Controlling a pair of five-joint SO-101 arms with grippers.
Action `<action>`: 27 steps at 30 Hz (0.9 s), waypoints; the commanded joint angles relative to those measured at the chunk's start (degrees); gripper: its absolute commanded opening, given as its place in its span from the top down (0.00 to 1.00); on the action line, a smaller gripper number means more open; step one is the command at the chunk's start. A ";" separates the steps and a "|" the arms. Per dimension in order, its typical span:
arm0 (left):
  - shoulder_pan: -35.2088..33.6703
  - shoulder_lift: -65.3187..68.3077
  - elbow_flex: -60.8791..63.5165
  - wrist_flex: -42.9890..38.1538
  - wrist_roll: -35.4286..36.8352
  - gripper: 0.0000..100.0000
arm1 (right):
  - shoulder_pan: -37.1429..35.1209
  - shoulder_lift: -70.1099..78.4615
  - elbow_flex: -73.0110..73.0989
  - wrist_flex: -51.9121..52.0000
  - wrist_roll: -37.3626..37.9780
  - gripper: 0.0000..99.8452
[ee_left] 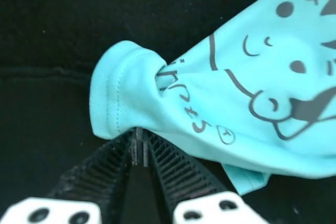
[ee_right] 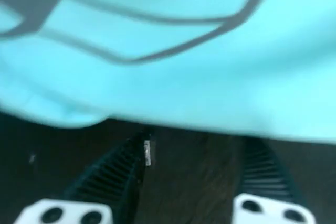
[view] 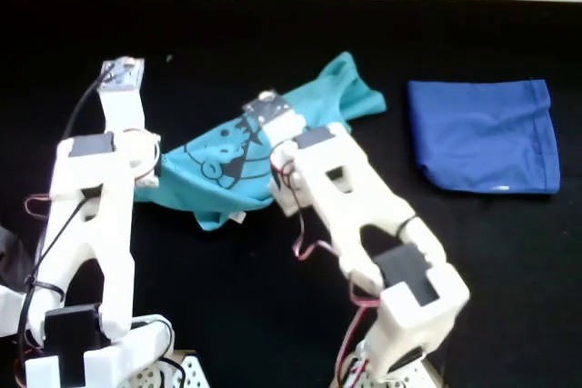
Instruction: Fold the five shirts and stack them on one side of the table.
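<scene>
Closest in, the left pincer (ee_left: 137,148) has its ribbed black fingers pressed together, pinching a bunched edge of the teal shirt (ee_left: 226,93). The right pincer (ee_right: 198,145) is spread wide above the dark desk (view: 273,34), with teal cloth lying just past its tips. From the high view, the teal shirt lies crumpled and unfolded near the middle of the desk, its dark cartoon print (view: 223,152) facing up. The left arm (view: 91,188) meets the shirt at its 9 o'clock edge, and the right arm (view: 355,197) reaches over its 3 o'clock half. A blue shirt (view: 482,134) lies folded flat at 3 o'clock, well apart from the teal one.
</scene>
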 commanded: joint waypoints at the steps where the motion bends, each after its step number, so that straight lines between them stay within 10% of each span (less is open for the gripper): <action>1: 0.57 -2.15 -8.04 6.95 0.35 0.99 | 4.35 2.07 -8.75 -0.75 -0.53 1.00; 18: 0.66 -2.07 -4.00 20.84 0.09 0.99 | 1.19 2.33 -26.42 18.59 -0.53 0.87; 27: -17.71 -2.15 -3.82 22.42 0.00 0.99 | -15.08 2.59 -26.24 25.36 -0.53 0.76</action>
